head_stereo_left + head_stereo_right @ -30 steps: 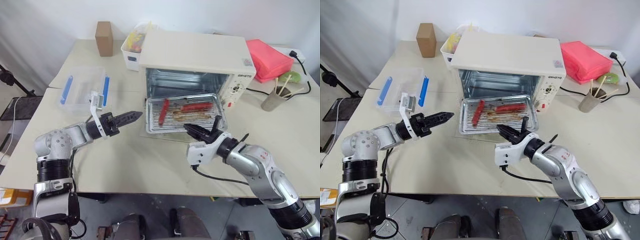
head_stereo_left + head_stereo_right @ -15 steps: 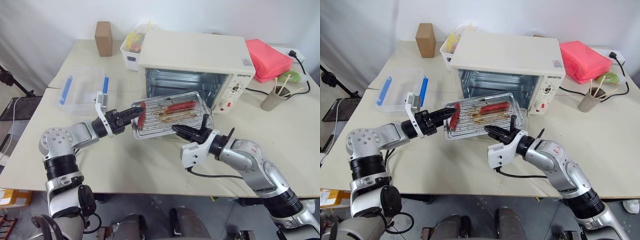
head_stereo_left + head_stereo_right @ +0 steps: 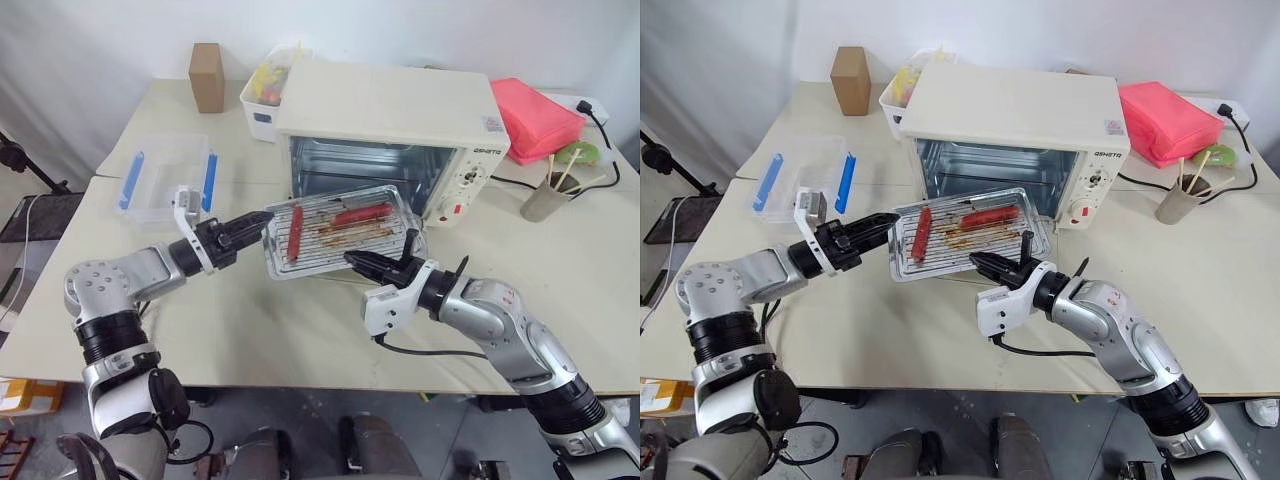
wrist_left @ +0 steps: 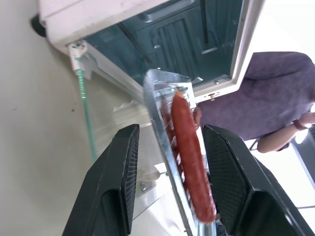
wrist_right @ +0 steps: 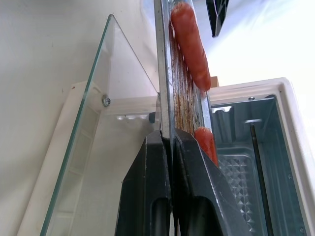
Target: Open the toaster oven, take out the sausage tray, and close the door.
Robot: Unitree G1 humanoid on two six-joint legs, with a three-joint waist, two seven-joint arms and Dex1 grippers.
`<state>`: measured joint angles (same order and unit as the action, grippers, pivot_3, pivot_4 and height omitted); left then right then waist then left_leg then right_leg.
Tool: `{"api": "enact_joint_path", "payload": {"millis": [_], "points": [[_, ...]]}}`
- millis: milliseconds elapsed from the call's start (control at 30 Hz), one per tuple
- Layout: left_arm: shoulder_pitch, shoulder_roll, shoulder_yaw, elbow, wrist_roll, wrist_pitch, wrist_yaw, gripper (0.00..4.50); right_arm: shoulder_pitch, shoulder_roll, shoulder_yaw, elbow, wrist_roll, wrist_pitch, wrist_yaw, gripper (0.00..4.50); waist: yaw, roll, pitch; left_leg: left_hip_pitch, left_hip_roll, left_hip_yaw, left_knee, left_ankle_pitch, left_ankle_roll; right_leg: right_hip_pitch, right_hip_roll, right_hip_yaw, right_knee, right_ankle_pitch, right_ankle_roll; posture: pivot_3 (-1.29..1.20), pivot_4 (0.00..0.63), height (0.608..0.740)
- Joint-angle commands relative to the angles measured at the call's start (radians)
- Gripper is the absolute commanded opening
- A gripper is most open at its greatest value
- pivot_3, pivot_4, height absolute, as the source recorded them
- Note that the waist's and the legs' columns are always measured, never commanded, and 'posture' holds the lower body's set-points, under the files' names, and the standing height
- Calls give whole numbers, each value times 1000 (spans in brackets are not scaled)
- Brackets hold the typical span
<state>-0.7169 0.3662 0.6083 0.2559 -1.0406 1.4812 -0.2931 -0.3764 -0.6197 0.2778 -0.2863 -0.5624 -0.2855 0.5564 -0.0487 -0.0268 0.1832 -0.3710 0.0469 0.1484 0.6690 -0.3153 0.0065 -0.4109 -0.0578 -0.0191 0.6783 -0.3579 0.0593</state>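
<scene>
We have the tray out of the oven and off the table, held in front of the open cavity. Our right gripper is pinched tight on the tray's near rim; the right wrist view shows both fingers clamped on the metal edge. Our left gripper sits at the tray's left end with its jaws partly apart. In the left wrist view the tray edge and a sausage pass between the two pads with a gap on each side, so we can't tell if it's gripping.

Two red sausages on the rack: one at the left end, running near-to-far; the other toward the far right, lying along the tray. Brown grease stains lie between them.

The door is down, hanging open under the tray. The clear box with blue clips sits left of the oven, and the pink packet to its right.
</scene>
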Motion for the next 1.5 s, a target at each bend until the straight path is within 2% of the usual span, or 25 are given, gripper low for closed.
{"api": "enact_joint_path", "payload": {"millis": [33,367,467,633,733,800,933,1067,1233,1333,1400,1433,1500], "points": [[-4,-18,-15,-11,-13,10,3,2115,-16,2,-18,-20,21,-21,-6,72,2,0,0,0,0,0,0,0,0,0,0,0,0,0,0,0,150,740],[-29,-71,-48,12,-8,27,28,2115,-28,2,-12,-12,47,-58,2,72,4,0,0,0,0,0,0,0,0,0,0,0,0,0,0,0,150,740],[-43,-91,-42,32,-2,33,50,1582,-34,4,-13,-3,50,-60,4,72,11,0,0,0,0,0,1,0,0,0,0,0,0,0,0,0,150,740],[-76,-107,12,76,-27,80,78,72,-45,-1,-23,14,62,-71,8,72,13,0,0,0,0,0,1,0,0,0,0,0,0,0,0,0,150,740],[-101,-113,72,114,-36,122,116,32,-43,4,-21,24,93,-60,32,72,13,0,0,0,0,1,2,0,0,0,0,0,0,0,0,0,150,740],[-109,-97,89,165,-98,133,144,32,-32,20,-38,20,150,-34,40,72,14,0,0,0,0,0,2,0,0,0,0,0,1,0,0,0,150,740],[-91,-83,120,193,-168,133,227,0,-22,-17,-27,27,171,-46,90,1057,15,0,0,0,0,0,2,0,0,0,0,0,1,0,0,0,150,740],[-49,-78,154,175,-252,133,286,0,2,-44,-55,34,217,-73,97,2342,15,0,0,0,0,0,2,0,0,0,0,0,1,0,0,0,150,740],[31,-60,158,136,-384,133,326,0,44,-60,-122,41,316,-37,110,2342,15,0,0,0,0,0,2,0,0,0,0,0,1,0,0,0,150,740],[158,-19,197,100,-470,121,341,0,148,-86,-280,108,566,21,174,2342,16,0,0,0,0,-1,3,0,0,1,0,0,2,0,0,0,150,740],[224,3,218,74,-550,86,355,0,214,-89,-377,112,787,109,258,1965,18,-1,0,2,0,-1,1,0,0,2,0,0,1,0,0,0,150,740],[258,4,222,57,-616,46,380,0,220,-91,-413,137,830,135,267,1785,17,-1,0,2,0,-2,1,0,0,2,-1,0,0,0,0,0,150,740],[335,5,202,4,-749,-34,430,0,214,-99,-461,208,856,154,276,1058,16,-1,0,2,0,-1,1,0,0,2,-1,0,0,0,0,0,150,740]]}}
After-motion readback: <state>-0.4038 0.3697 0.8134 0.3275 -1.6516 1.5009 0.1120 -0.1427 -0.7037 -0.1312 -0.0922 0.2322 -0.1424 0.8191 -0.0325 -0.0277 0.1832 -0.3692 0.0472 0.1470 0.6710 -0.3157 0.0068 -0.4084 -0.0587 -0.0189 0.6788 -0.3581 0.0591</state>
